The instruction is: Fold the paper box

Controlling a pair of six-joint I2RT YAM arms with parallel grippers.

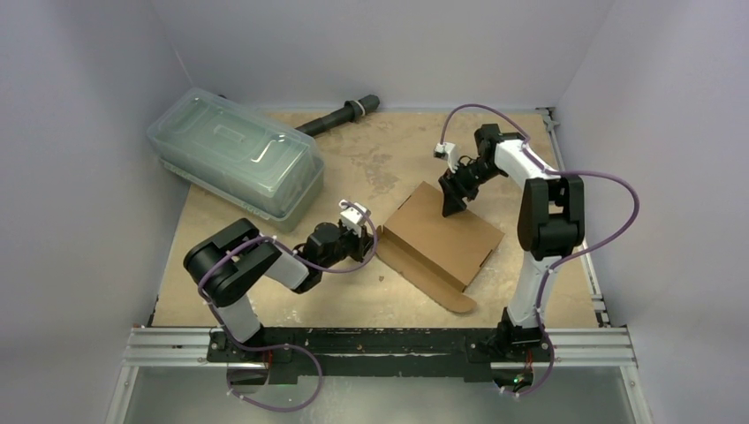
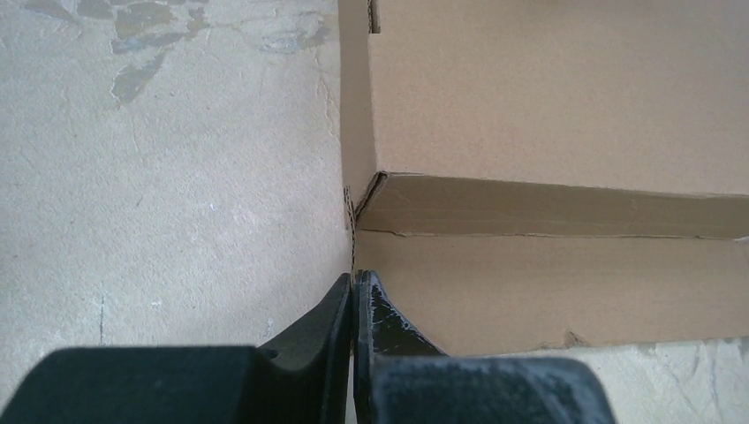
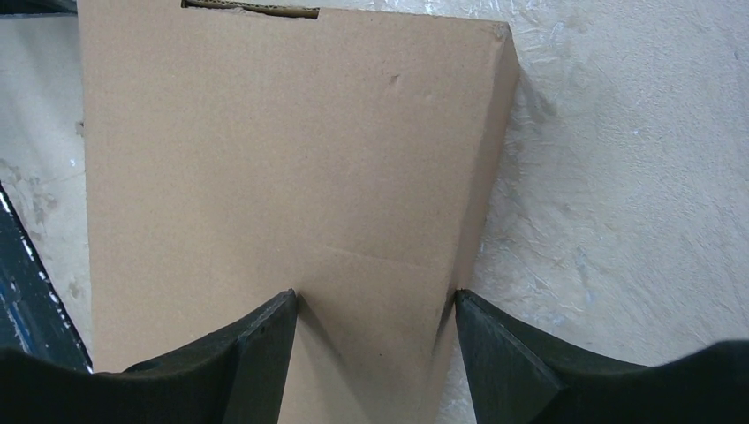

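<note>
The paper box (image 1: 442, 234) is a brown cardboard mailer lying mid-table, its lid panel down and a front flap (image 1: 433, 281) spread flat on the table. My left gripper (image 1: 360, 231) sits low at the box's left corner. In the left wrist view its jaws (image 2: 354, 278) are pressed together on the thin corrugated edge of the box (image 2: 548, 88). My right gripper (image 1: 455, 205) points down on the far side of the box. In the right wrist view it (image 3: 375, 300) stands open, one fingertip on the top panel (image 3: 265, 159) and the other beside the box's side edge.
A clear greenish lidded plastic container (image 1: 234, 159) stands at the back left. A black cylinder (image 1: 340, 117) lies behind it near the back wall. Grey walls close the table on three sides, and a metal rail (image 1: 380, 346) runs along the near edge.
</note>
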